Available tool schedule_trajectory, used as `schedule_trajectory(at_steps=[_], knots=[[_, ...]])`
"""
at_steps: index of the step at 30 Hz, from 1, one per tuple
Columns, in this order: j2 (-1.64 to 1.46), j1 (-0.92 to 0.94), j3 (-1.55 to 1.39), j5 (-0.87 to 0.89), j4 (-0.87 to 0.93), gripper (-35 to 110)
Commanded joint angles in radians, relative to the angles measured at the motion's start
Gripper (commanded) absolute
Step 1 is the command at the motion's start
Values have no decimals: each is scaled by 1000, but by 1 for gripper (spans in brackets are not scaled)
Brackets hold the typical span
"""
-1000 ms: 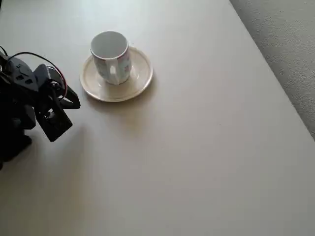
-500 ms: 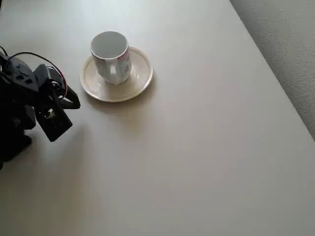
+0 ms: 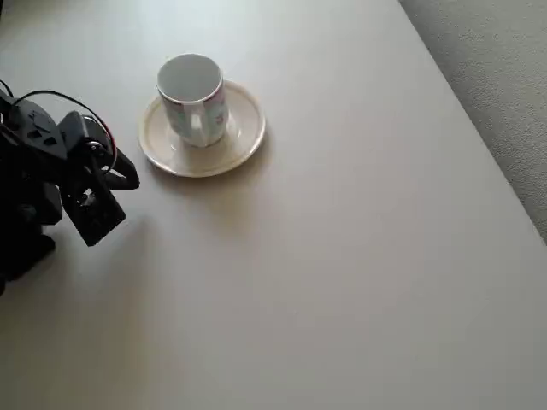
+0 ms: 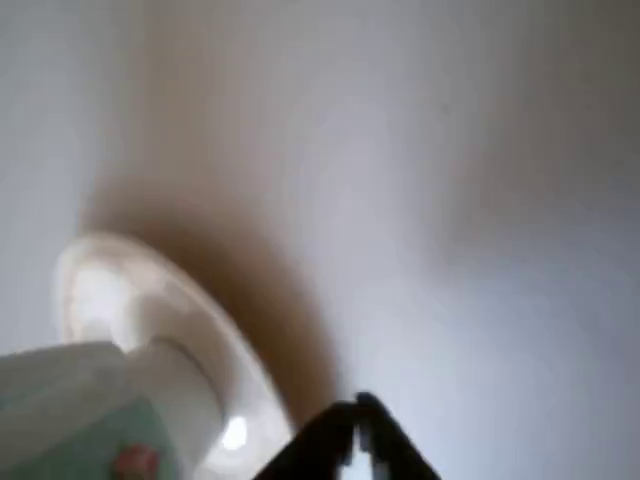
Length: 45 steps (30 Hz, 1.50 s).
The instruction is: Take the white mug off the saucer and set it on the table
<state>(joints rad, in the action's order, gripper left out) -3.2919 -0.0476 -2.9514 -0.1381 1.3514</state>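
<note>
Item: the white mug (image 3: 191, 98). Small cylindrical ceramic vessel with a loop handle and faint red and blue marks on its side. Stands upright, mouth open to the overhead view, on the saucer (image 3: 242, 139), set toward the saucer's upper-left part in that view.

Position relative to the claw (image 3: 128, 177): the mug lies up and to the right of the claw tips in the overhead view, near but apart, with the saucer's rim between them. In the wrist view the mug (image 4: 85, 415) fills the lower left, just beside the dark claw tips (image 4: 357, 420).

Orientation: long axis vertical, rim up. The handle faces the lower edge of the overhead view, roughly square to the line from claw to mug.

Handling, as judged: rigid, fairly light, glazed and likely slippery; brittle, so liable to chip if knocked against the saucer or dropped. It may skate on the saucer if pushed sideways. Best hold appears to be across the wall near the rim, one finger inside and one outside, or across the handle; lift straight up before moving aside.

Claw state: tips appear drawn together, grasping nothing.

Destination: the tabletop (image 3: 359, 273), a plain off-white surface lying broad to the right of the claw.
</note>
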Motion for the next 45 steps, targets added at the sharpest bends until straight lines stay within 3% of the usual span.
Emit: schedule_trajectory(at_steps=[1, 6, 9, 12, 16, 23, 26, 33, 45], knots=[[-5, -137, 2, -118, 5, -2], [-5, -184, 0, -158, 3, 2], [-6, -163, -29, -462, -75, 2], [-6, 18, 37, -445, -133, 12], [52, -11, 322, -423, 23, 18], [879, -163, 1184, -195, 390, 18], [1129, -227, 1390, -115, 459, 18], [1466, -255, 1420, -83, 345, 18], [1618, -247, 1226, -75, 74, 15]])
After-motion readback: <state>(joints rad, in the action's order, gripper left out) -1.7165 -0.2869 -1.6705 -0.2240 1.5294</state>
